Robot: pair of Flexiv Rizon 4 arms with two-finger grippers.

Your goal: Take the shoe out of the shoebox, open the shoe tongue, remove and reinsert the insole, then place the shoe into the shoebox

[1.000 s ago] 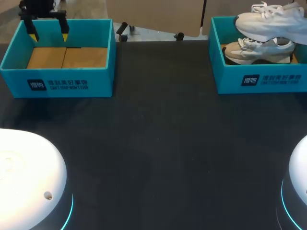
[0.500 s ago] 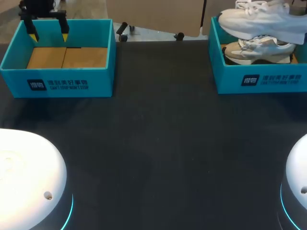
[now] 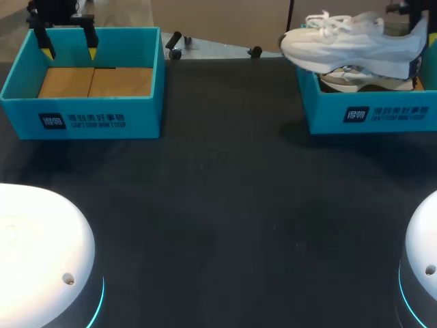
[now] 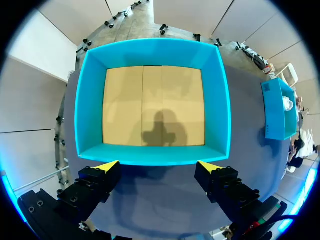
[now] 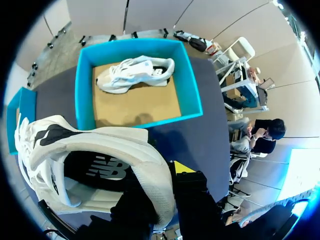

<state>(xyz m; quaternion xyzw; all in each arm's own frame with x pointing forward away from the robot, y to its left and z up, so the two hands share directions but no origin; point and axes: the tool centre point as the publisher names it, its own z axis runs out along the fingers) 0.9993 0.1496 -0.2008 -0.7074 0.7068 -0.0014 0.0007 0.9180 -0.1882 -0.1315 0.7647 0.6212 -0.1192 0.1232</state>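
**Shoe held above its box, both arms shown.** The white shoe (image 3: 351, 44) hangs in the air over the right shoebox (image 3: 372, 115). Its toe points toward the middle of the table (image 3: 225, 198) and sticks out past the box's inner wall. A second shoe (image 3: 369, 77) lies on the cardboard floor beneath it.

The right gripper (image 5: 167, 182) holds the shoe by the heel collar. One yellow tip shows against the outside of the heel. The other finger is hidden, probably inside the opening, so the jaws appear closed narrowly on the collar wall.

The left gripper (image 4: 159, 170) hovers over the near wall of the left shoebox (image 4: 152, 154), which holds nothing. Its jaws stand wide apart and grip nothing.

**Handling, as judged.**
- The shoe looks light, with a soft fabric upper that dents easily.
- The sole and the back of the heel are likely the stiffest parts.
- Gripped at the heel alone, the long toe end acts as a lever and may sag or swing, so it calls for slow carrying.
- The firmest grip would be the heel back or across the sole's sides at midfoot.
- The laces lie loose on top and could snag a finger.
- The tongue should fold with little force.
- The insole is visible. It is presumably thin and floppy, best pinched at its heel edge.
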